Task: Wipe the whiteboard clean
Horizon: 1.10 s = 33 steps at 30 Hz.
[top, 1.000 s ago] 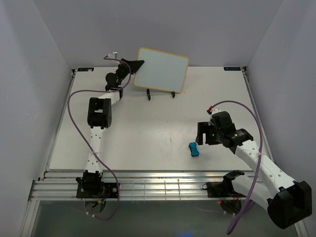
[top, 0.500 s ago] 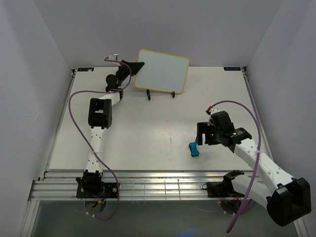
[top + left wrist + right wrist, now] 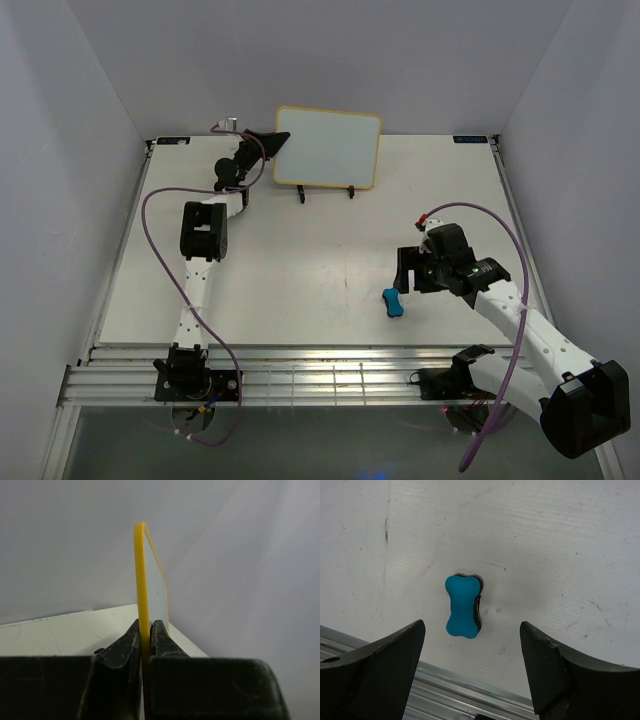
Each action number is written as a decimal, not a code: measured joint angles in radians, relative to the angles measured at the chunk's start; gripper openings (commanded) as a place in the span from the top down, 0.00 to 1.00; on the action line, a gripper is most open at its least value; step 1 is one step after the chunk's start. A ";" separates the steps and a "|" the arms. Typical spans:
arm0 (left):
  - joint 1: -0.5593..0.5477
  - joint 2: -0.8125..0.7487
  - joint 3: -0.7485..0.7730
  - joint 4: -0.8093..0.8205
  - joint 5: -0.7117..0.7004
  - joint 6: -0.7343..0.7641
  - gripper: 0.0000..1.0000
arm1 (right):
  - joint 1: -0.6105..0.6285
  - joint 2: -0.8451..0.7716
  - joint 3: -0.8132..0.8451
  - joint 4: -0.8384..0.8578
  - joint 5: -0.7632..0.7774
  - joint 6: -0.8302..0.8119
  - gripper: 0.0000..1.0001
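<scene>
walls (image 3: 400, 60): pale grey | table (image 3: 300, 260): white, scuffed | light: even

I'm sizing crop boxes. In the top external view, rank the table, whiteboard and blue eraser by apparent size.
Largest: the table.
Then the whiteboard, upright near the far edge.
Smallest: the blue eraser.
The gaps are wide; camera distance cannot change this order.

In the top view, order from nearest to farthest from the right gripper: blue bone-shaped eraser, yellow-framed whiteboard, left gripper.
1. Blue bone-shaped eraser, beside the right gripper.
2. Yellow-framed whiteboard, far centre.
3. Left gripper, on its left edge.
</scene>
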 measured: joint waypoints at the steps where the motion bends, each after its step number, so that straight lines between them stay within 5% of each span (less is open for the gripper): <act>1: 0.002 0.006 0.000 0.001 -0.002 -0.003 1.00 | 0.000 0.000 0.000 0.001 -0.005 0.000 0.18; 23: 0.023 0.063 -0.001 0.029 -0.021 -0.072 1.00 | 0.000 -0.011 0.000 0.012 -0.042 -0.005 0.18; 33: 0.023 0.066 -0.018 0.042 -0.026 -0.090 0.88 | 0.000 -0.021 0.000 0.012 -0.047 -0.013 0.18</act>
